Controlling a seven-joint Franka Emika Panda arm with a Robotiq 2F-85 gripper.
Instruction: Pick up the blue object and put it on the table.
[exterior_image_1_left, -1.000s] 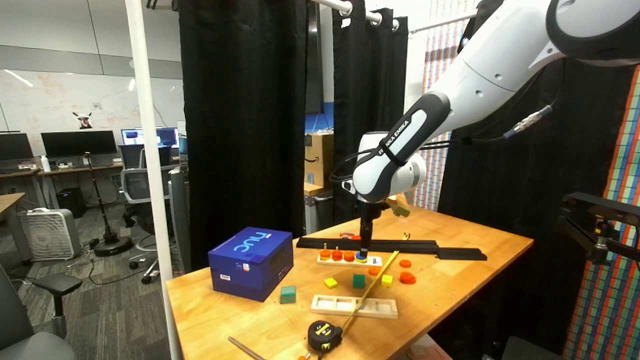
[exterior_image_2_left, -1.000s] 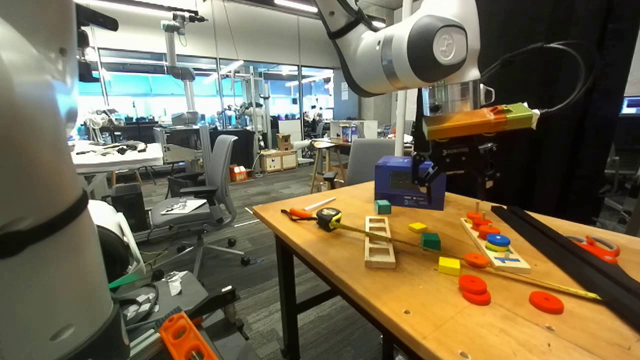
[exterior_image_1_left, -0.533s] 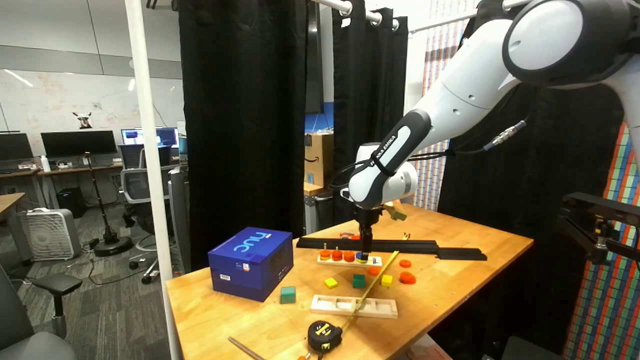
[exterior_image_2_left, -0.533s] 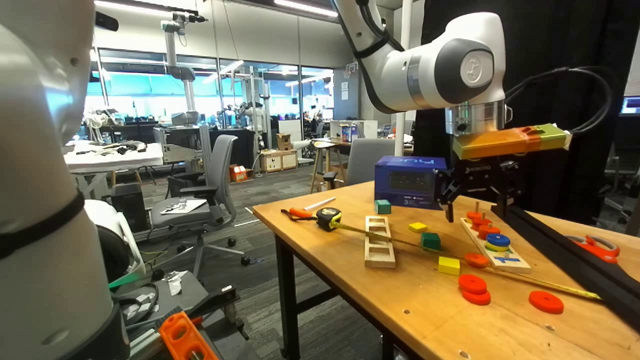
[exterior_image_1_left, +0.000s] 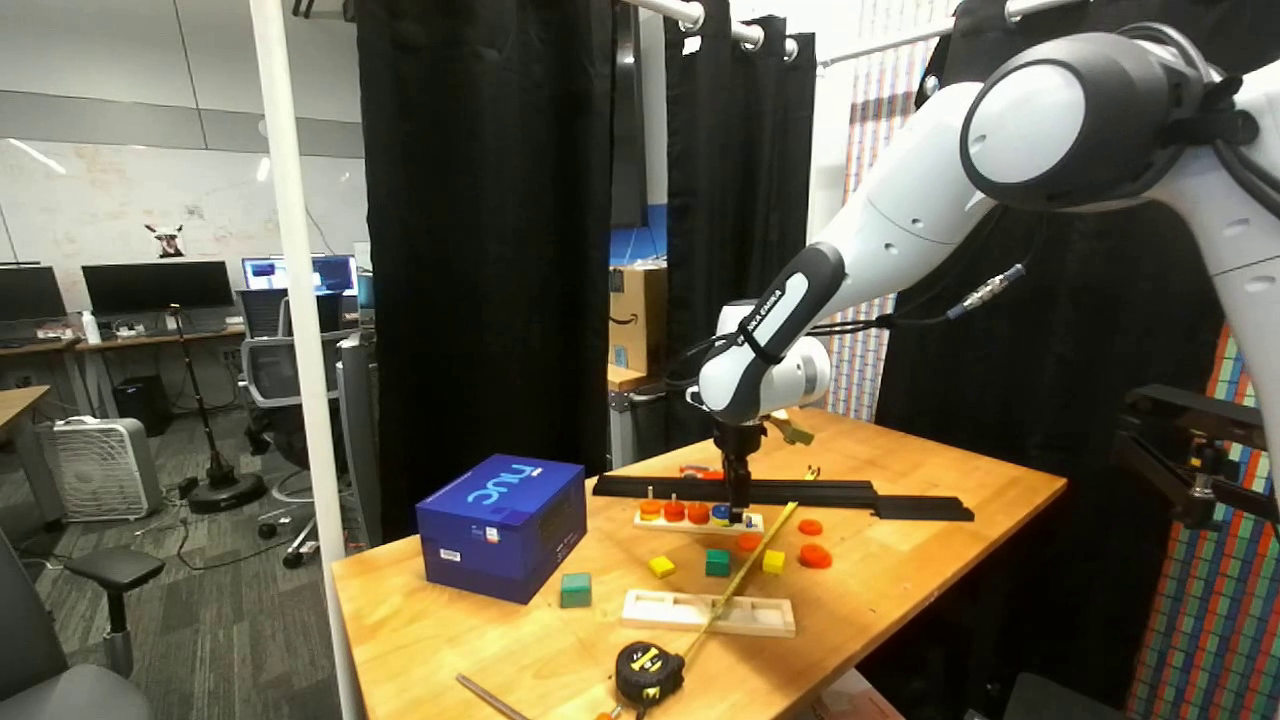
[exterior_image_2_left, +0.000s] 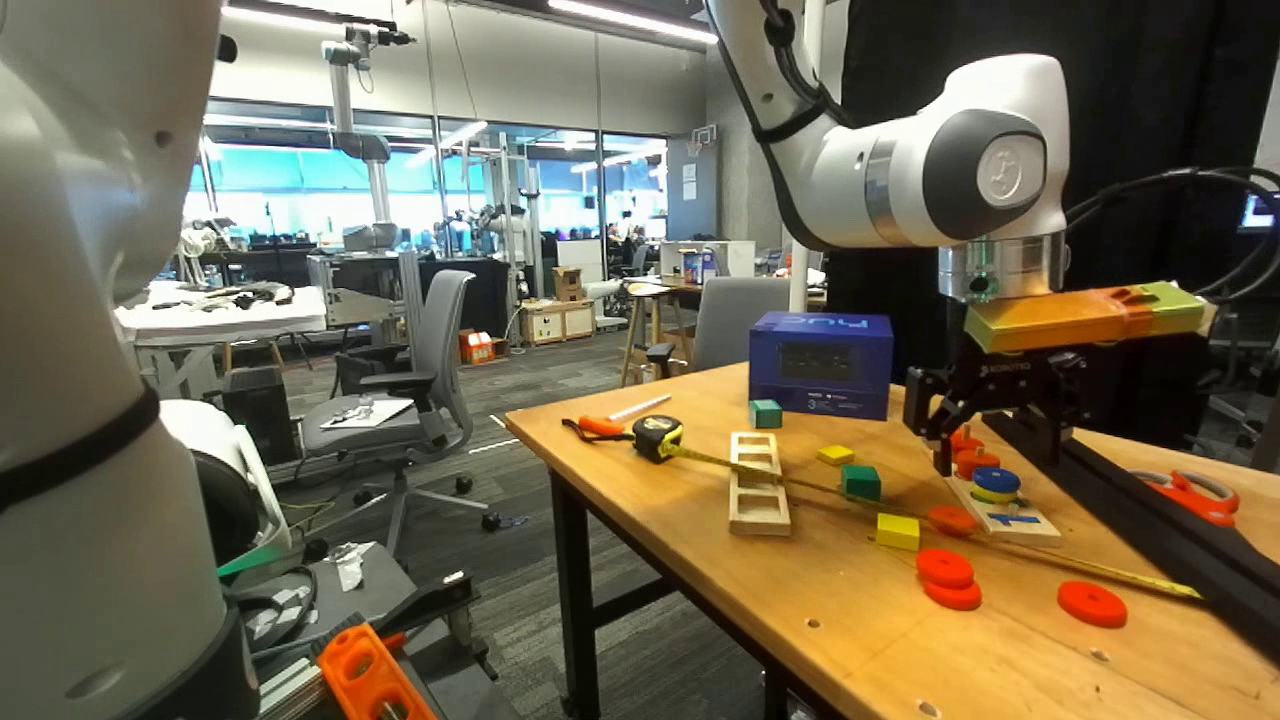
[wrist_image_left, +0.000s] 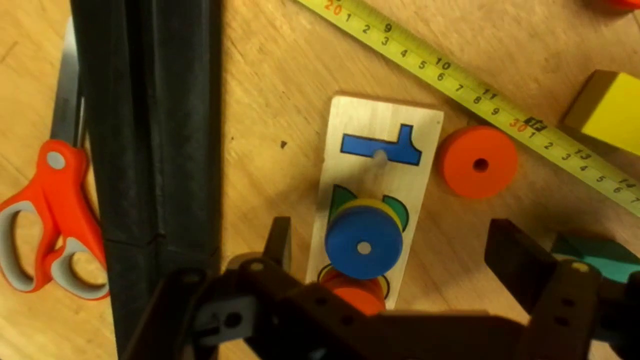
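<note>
Blue disc (wrist_image_left: 364, 231) was on the peg board (wrist_image_left: 382, 112), threaded over a peg (wrist_image_left: 364, 247) next along from the blue numeral (wrist_image_left: 362, 145), stacked on a yellow disc (exterior_image_2_left: 995, 496). It lay flat, face up; the face was round, so width read alike every way, and its central axis ran upright along the peg. Peg board's long axis ran near top-to-bottom in the wrist view, numeral end pointing to the top; the row of pegs followed it. Peg board rested on the bench (exterior_image_2_left: 840, 590).

Hand (exterior_image_2_left: 994, 463) was released, over the peg board: fingers (wrist_image_left: 280, 240) spread wide, one to each side of the board in the wrist view, the disc between them with a gap either way. In an exterior view a finger (exterior_image_1_left: 738, 495) covered part of the disc. Exact height of the fingertips over the board: couldn't tell.

Peg board also carried orange discs (exterior_image_2_left: 975, 463) on pegs beyond the blue one. A loose orange disc (wrist_image_left: 461, 165) lay just beside the numeral end. Tape blade (wrist_image_left: 425, 62) ran at a slant past that same end; yellow block (wrist_image_left: 612, 115) and green block (wrist_image_left: 610, 257) sat farther from the peg board on that side. Black strips (wrist_image_left: 185, 125) lay on the board's opposite side, roughly along it, scissors (wrist_image_left: 70, 195) beyond them. Slotted tray (exterior_image_2_left: 760, 527) and blue box (exterior_image_1_left: 505, 530) were well apart from the peg board in both exterior views.
</note>
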